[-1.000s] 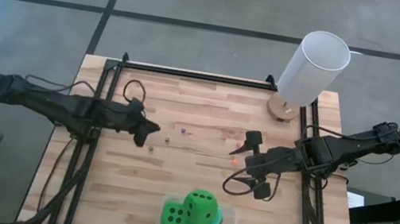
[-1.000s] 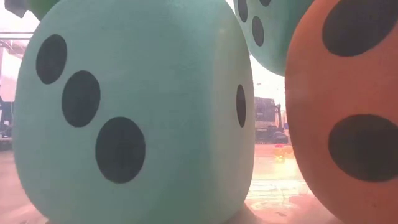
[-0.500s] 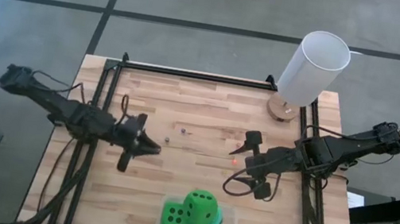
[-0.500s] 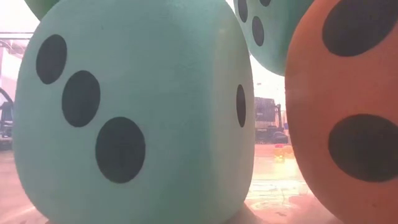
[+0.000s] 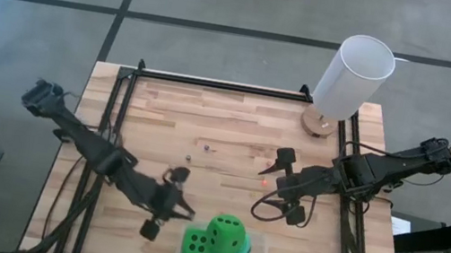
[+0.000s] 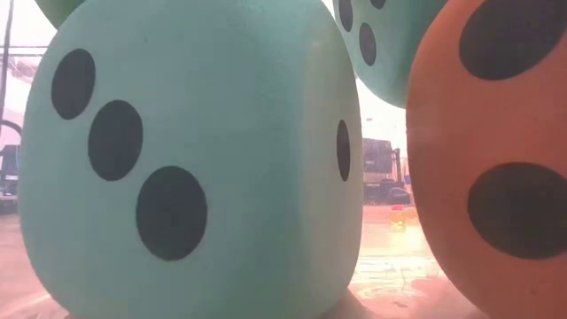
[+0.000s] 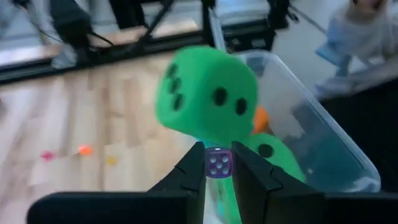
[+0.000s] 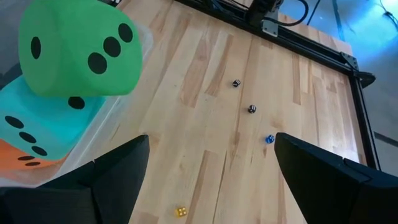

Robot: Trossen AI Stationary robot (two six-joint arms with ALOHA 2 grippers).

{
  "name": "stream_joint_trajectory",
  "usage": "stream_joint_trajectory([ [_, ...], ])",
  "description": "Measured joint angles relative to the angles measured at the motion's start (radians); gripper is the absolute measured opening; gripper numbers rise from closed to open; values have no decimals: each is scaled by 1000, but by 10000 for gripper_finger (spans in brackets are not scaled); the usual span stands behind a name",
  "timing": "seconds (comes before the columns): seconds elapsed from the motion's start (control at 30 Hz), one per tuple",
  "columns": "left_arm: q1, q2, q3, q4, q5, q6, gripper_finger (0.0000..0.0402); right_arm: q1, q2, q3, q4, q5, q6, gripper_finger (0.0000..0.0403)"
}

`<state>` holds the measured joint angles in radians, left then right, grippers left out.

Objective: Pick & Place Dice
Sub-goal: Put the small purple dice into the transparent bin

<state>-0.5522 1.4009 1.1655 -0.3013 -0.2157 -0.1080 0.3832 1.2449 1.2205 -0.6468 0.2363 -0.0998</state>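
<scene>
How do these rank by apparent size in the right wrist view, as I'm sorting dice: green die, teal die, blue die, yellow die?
1. green die
2. teal die, partly hidden under it, so possibly equal
3. blue die and yellow die: both tiny, too alike to rank
</scene>
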Motion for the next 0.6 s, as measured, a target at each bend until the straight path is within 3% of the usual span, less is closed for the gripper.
stream_joint_trajectory([
  [0.23, -27, 154, 174, -53, 104, 32, 58, 0, 0, 0, 0, 0, 3, 343],
  [0.6, -39, 287, 295, -98, 239, 33, 58, 0, 0, 0, 0, 0, 3, 343],
])
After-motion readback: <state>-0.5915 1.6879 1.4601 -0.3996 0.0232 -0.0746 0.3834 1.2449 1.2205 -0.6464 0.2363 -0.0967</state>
